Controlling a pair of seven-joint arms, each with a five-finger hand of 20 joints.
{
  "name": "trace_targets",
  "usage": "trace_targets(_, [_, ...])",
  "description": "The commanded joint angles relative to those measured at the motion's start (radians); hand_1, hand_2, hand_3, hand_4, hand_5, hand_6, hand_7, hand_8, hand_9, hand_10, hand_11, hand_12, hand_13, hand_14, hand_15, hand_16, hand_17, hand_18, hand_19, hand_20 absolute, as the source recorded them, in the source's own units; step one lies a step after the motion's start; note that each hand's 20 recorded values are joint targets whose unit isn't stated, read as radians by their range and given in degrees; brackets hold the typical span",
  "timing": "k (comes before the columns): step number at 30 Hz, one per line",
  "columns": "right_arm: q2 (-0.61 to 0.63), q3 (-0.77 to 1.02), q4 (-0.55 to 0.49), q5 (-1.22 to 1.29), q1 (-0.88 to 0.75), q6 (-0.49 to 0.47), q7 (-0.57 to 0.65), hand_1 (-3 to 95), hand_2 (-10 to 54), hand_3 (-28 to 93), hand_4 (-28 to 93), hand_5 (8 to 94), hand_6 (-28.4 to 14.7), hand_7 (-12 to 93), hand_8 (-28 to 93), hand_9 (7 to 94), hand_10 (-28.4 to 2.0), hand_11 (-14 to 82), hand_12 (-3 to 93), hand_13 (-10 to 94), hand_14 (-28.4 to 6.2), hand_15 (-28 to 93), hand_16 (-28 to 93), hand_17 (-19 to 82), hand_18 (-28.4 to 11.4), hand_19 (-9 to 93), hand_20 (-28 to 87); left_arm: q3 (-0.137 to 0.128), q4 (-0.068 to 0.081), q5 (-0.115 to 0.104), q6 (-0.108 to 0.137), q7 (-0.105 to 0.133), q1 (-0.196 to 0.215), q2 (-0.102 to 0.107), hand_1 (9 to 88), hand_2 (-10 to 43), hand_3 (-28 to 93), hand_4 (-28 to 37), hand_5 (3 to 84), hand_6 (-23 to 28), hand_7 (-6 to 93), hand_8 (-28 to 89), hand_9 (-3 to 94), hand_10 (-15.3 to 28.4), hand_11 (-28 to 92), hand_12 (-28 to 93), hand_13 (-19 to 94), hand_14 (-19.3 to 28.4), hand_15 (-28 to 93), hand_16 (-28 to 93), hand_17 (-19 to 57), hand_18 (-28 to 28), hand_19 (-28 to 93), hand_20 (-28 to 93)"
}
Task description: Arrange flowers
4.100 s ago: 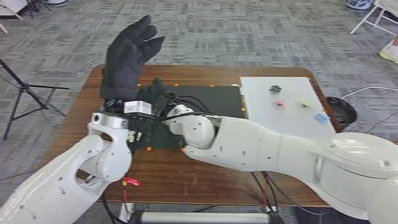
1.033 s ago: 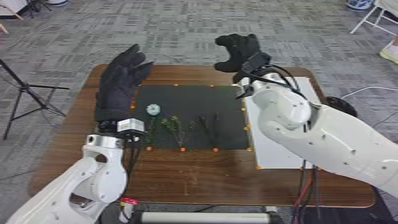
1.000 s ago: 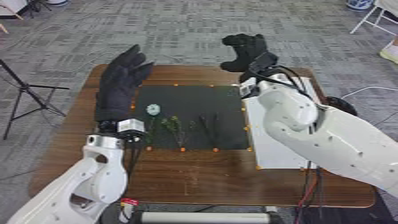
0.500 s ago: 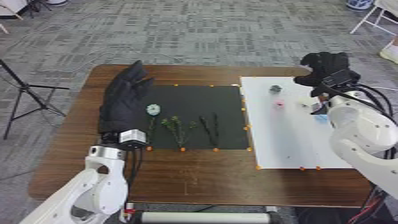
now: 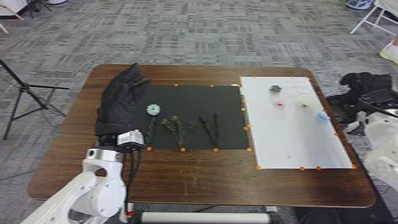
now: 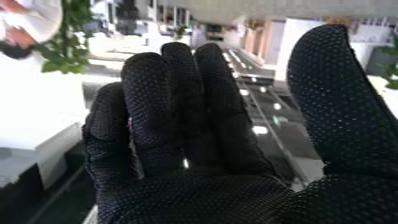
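"Head view first: where was the right hand (image 5: 362,86)?"

"Just past the right edge of the table (image 5: 191,186), level with its far half. In the right wrist view its fingers stood straight with the thumb well out to the side, so it was open and held nothing."

"And the left hand (image 5: 123,107)?"

"Over the left side of the table, beside the black mat (image 5: 195,95), fingers relaxed and pointing to the far side. Open as well, and apparently just waiting."

"What lay on the mat?"

"At the left, a pale blue bloom (image 5: 153,109) at the far end of a thin green stem (image 5: 150,131). Right of that came a leafy sprig (image 5: 180,132), then a pair of dark stems (image 5: 216,131)."

"Were there more flowers?"

"Yes, on the white sheet (image 5: 298,145) to the right, all in its far half: a dark bloom (image 5: 275,89) farthest off, a pink bloom (image 5: 280,103) a little nearer, a pale yellow bloom (image 5: 304,105) to the right of that, and a blue bloom (image 5: 322,116) nearest, by the right edge."

"So which step was it?"

"Between two placements, I judged. One flower looked made up, the rest waited."

"Then the next move?"

"It called for the right hand to come left over the sheet, pinch one small bloom lightly, and set it at the far end of a bare stem without nudging its neighbours"
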Motion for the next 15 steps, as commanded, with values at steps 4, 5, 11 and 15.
trace_targets(4, [-0.013, -0.205, 0.052, 0.005, 0.091, -0.016, -0.041, 28.5, -9.5, 79, -28, 47.0, -3.5, 24, -12, 48.6, -9.6, 22.2, 20.1, 46, -11.3, 80, 21, 20, -19.3, 77, 51, -0.006, -0.012, 0.005, 0.014, -0.003, 0.022, 0.003, 29.0, -3.1, 71, -23.4, 32.4, 2.0, 24.4, -10, 27.3, 12.2, 29, 20, 25, 14.5, 38, 5, -8.0, 20.1, 41, 18])
trace_targets(5, [-0.016, -0.24, 0.063, 0.002, 0.124, -0.018, -0.039, 28.4, -9.5, 79, -28, 47.0, -3.5, 24, -12, 48.6, -9.6, 22.2, 20.1, 46, -11.2, 80, 21, 20, -19.4, 77, 51, -0.006, -0.012, 0.005, 0.013, -0.003, 0.023, 0.003, 29.0, -3.1, 70, -23.5, 32.3, 2.0, 24.4, -10, 27.3, 12.2, 29, 20, 25, 14.5, 38, 5, -8.0, 20.1, 41, 18])
trace_targets(11, [-0.028, -0.432, 0.108, -0.105, 0.287, 0.008, 0.065, 28.5, -9.5, 79, -28, 46.8, -3.4, 24, -12, 48.5, -9.7, 22.1, 20.1, 46, -11.2, 80, 21, 20, -19.3, 77, 51, -0.003, -0.014, 0.005, 0.012, -0.001, 0.023, 0.006, 29.0, -3.1, 70, -23.4, 32.3, 2.0, 24.4, -10, 27.5, 12.2, 29, 20, 25, 14.6, 38, 5, -7.9, 20.1, 41, 18])
trace_targets(15, [-0.025, -0.439, 0.105, -0.13, 0.295, 0.066, 0.1, 28.3, -9.5, 79, -28, 47.1, -3.5, 26, -12, 48.9, -10.3, 23.8, 20.6, 47, -11.2, 81, 21, 20, -19.5, 78, 51, -0.002, -0.014, 0.006, 0.011, 0.0, 0.02, 0.009, 29.0, -3.1, 70, -23.5, 32.3, 1.9, 24.4, -10, 27.4, 12.1, 29, 20, 25, 14.5, 38, 5, -7.9, 20.1, 41, 18])
